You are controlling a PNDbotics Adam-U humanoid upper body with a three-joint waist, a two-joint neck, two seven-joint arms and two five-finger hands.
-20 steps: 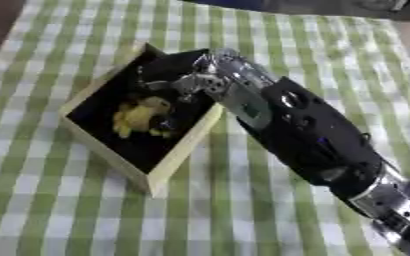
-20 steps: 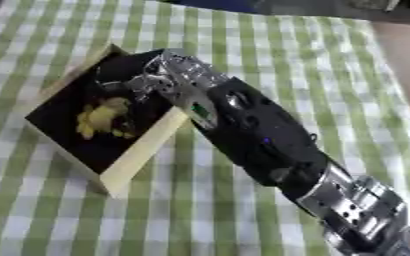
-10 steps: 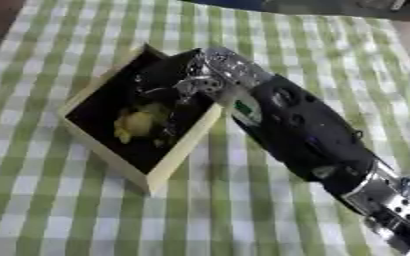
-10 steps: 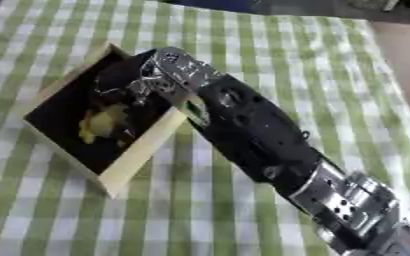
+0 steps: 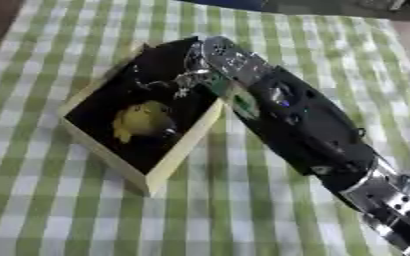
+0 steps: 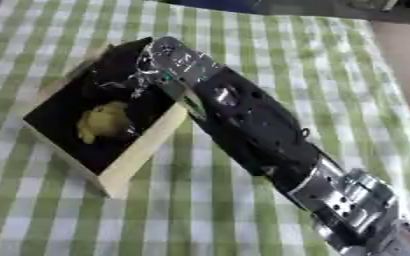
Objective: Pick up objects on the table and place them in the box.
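Box (image 5: 184, 150): left of centre on the checked cloth (image 5: 243, 210), dark inside, a yellow object (image 5: 141, 119) already in it. Right hand (image 5: 210, 64) over its upper rim (presumably releasing); fingers open.

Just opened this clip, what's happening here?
The robot's right arm reaches in from the lower right across a green checked tablecloth, with its right hand over the far side of an open box that has a dark inside. A yellowish object lies in the box. The fingers point down into the box, but they are open and hold nothing. No other loose objects show on the cloth, and the left hand is not in view.
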